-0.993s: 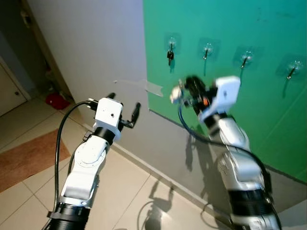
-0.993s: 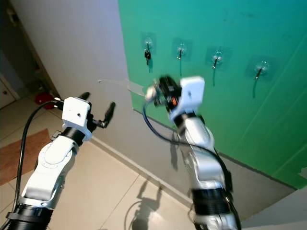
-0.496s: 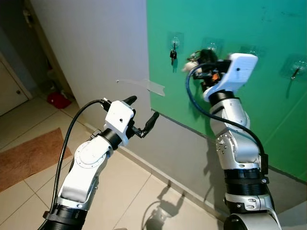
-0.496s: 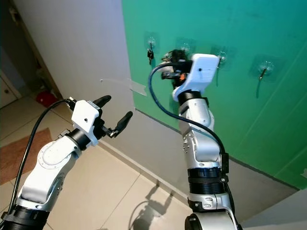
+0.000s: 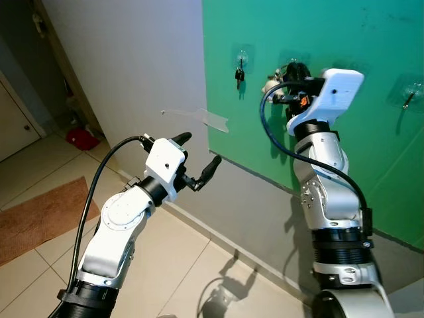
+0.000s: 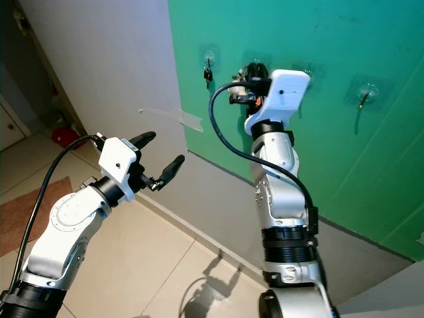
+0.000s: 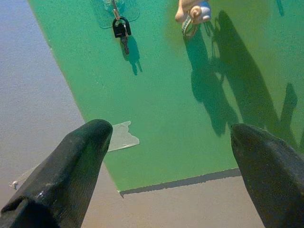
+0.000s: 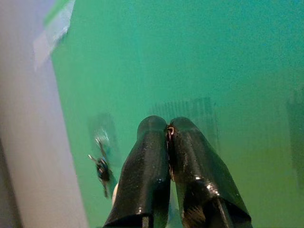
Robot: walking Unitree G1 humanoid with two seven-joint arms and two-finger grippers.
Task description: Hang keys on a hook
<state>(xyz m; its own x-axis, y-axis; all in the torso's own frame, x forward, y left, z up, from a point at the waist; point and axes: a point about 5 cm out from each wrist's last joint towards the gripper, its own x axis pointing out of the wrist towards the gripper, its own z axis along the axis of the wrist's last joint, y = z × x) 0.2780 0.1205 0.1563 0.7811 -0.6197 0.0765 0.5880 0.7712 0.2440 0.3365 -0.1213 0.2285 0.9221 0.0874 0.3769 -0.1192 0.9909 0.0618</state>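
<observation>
A green board on the wall carries several clear stick-on hooks. The leftmost hook holds a black key; another bare hook sits far right. My right gripper is raised against the board just right of that black key, shut on a set of keys whose pale charm dangles under it. In the right wrist view its fingers are pressed together, with the black key off to one side. My left gripper is open, held lower and away from the board.
The grey wall left of the board has a strip of tape. On the tiled floor lie a brown mat and a red object at the wall's foot. A door stands far left.
My right arm has lifted the keys slightly higher at the board and a little further right. The left arm shifted sideways a second ago and has held still since.
</observation>
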